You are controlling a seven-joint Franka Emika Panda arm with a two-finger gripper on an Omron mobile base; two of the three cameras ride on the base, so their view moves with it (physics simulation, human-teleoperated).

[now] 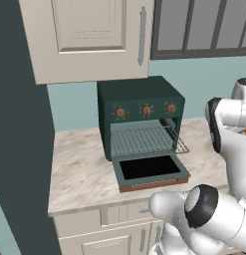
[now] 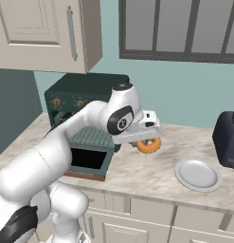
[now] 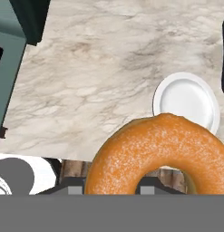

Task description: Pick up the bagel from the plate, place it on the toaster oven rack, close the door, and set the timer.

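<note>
The orange-brown bagel (image 2: 149, 145) hangs in the air above the counter, with my gripper (image 2: 146, 142) shut on it. In the hand view the bagel (image 3: 162, 153) sits close to the camera, and the white plate (image 3: 187, 100) lies bare on the marble below it. That plate (image 2: 198, 174) is to the right of and below the bagel. The dark green toaster oven (image 1: 139, 97) stands to the left, its door (image 1: 149, 169) folded down flat. The pale wire toaster oven rack (image 1: 142, 140) shows bare inside. Three copper knobs (image 1: 147, 110) sit above the opening.
A black toaster (image 2: 227, 139) stands at the counter's right end, behind the plate. Cream wall cabinets (image 1: 89, 35) hang above the oven and a window (image 2: 180, 28) is behind. Open marble counter (image 2: 142, 171) lies between the oven door and the plate.
</note>
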